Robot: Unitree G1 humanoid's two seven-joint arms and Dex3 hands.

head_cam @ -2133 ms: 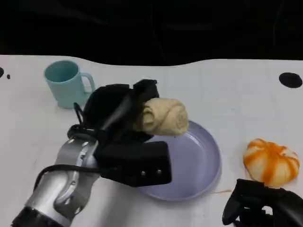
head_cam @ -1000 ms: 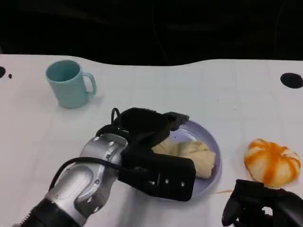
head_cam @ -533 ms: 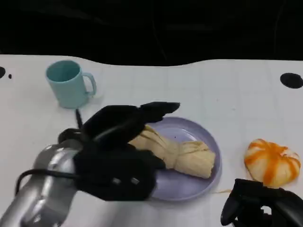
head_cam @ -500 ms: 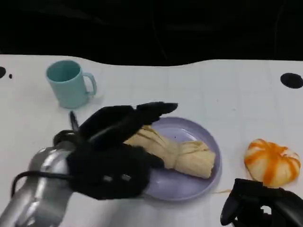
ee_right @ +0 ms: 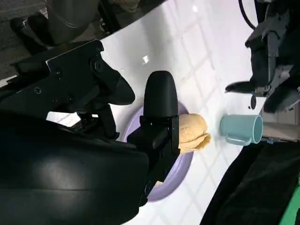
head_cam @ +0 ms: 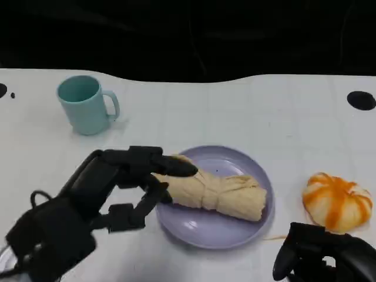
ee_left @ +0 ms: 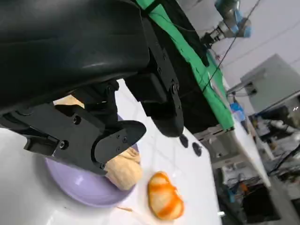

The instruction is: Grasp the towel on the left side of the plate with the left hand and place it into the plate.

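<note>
A rolled tan towel [head_cam: 214,191] lies across the lavender plate [head_cam: 217,226] in the middle of the table. My left hand [head_cam: 111,185] hovers at the plate's left edge, fingers spread and holding nothing, its upper fingertip over the towel's left end. The left wrist view shows the towel [ee_left: 123,169] in the plate [ee_left: 86,190] beyond my spread fingers [ee_left: 117,138]. My right hand [head_cam: 320,258] rests low at the front right, and its hold cannot be made out. The right wrist view shows the towel [ee_right: 193,132] and plate [ee_right: 176,176] past its fingers.
A teal mug [head_cam: 85,104] stands at the back left. An orange-and-white pumpkin-like object [head_cam: 336,201] sits right of the plate, just beyond my right hand. A black disc [head_cam: 360,99] marks the far right of the white table. The table's back edge meets a dark background.
My left hand carried the towel over the plate, laid it down and let go. It has since drawn back toward the front left, fingers spread. The right hand stayed put.
</note>
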